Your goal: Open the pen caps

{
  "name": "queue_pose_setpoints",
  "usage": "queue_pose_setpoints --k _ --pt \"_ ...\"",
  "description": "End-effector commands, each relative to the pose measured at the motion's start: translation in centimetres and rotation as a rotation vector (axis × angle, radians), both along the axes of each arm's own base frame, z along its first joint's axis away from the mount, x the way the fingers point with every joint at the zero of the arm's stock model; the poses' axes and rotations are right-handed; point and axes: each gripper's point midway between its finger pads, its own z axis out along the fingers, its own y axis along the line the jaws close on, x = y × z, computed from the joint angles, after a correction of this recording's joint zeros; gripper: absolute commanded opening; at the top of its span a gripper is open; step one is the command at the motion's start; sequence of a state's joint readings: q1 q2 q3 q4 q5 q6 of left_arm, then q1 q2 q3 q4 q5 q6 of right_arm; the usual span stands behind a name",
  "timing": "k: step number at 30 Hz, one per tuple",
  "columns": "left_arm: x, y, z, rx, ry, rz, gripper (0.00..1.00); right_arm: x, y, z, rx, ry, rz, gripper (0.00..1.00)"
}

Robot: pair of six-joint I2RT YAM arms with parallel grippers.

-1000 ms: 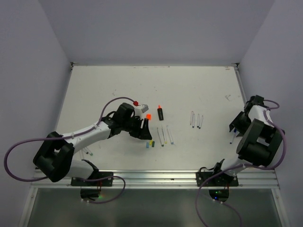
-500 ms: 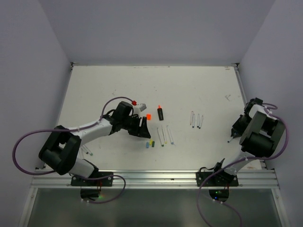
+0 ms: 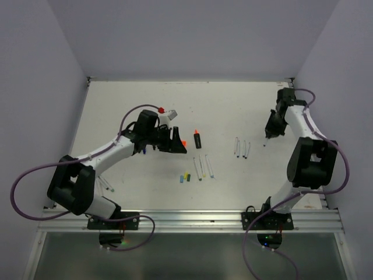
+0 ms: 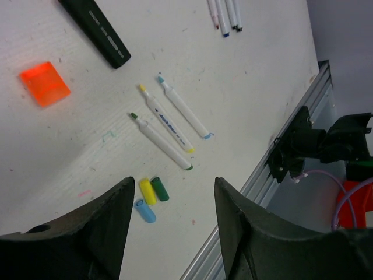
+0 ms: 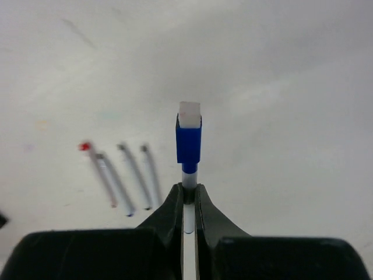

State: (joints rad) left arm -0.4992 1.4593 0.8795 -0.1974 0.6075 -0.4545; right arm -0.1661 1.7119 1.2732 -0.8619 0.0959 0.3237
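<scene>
My right gripper (image 5: 187, 189) is shut on a slim white pen whose blue cap (image 5: 188, 140) sticks out past the fingertips. In the top view the right gripper (image 3: 270, 129) hangs above the right part of the table. My left gripper (image 4: 173, 182) is open and holds nothing; it hovers above loose yellow (image 4: 147, 191), green (image 4: 159, 188) and blue caps (image 4: 145, 211). Three uncapped white pens (image 4: 166, 122) lie just beyond them. An orange cap (image 4: 45, 83) and the black marker (image 4: 95, 29) lie further off. In the top view the left gripper (image 3: 175, 143) is left of the marker (image 3: 197, 140).
Four more thin pens (image 3: 242, 147) lie side by side between the two arms, also seen blurred below the right gripper (image 5: 131, 172). The metal rail (image 3: 192, 217) runs along the table's near edge. Walls close in the table on the left, back and right.
The right gripper has shut on the blue-capped pen and carried it from the table's right edge towards the back. The left gripper has drawn back and up from the loose caps, still open.
</scene>
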Motion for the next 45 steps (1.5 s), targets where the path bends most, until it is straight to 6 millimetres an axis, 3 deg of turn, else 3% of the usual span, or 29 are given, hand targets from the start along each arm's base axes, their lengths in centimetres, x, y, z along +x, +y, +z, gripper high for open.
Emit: queue_pose_setpoints --k 1,4,6,7,9,10,14,19,22,32,45 --pt "2.0 0.1 5.1 -0.106 -0.046 0.029 0.60 3.6 6.0 8.3 0.143 -0.211 0.112 0.00" --pt "2.7 -0.1 7.3 -0.190 -0.029 0.051 0.60 2.9 13.1 10.7 0.315 -0.231 0.291 0.00" --pt "3.0 -0.6 9.1 -0.258 -0.036 0.052 0.61 1.7 17.1 11.2 0.426 -0.219 0.387 0.00" --pt "2.9 -0.9 9.8 -0.284 -0.036 0.051 0.61 0.1 20.8 11.4 0.507 -0.190 0.486 0.00" --pt "3.2 -1.4 11.7 -0.360 -0.054 0.052 0.62 -1.9 24.0 11.7 0.558 -0.164 0.577 0.00" --pt "3.2 -1.6 12.1 -0.378 -0.049 0.056 0.62 -4.0 26.9 11.9 0.637 -0.131 0.649 0.00" --pt "3.4 -1.9 14.2 -0.454 -0.072 0.067 0.64 -6.4 31.7 14.6 0.781 -0.216 0.775 0.00" --pt "3.5 -1.9 15.0 -0.504 -0.031 0.122 0.65 -9.0 34.0 14.3 0.864 -0.180 0.849 0.00" --pt "3.5 -1.9 14.8 -0.501 -0.011 0.133 0.65 -9.4 34.5 14.6 0.900 -0.196 0.859 0.00" --pt "1.8 -3.3 13.0 -0.489 0.054 0.092 0.64 -9.0 36.3 17.1 1.033 -0.280 0.896 0.00" --pt "1.4 -3.6 13.3 -0.529 0.052 0.051 0.55 -9.2 36.9 17.0 1.096 -0.279 0.869 0.00"
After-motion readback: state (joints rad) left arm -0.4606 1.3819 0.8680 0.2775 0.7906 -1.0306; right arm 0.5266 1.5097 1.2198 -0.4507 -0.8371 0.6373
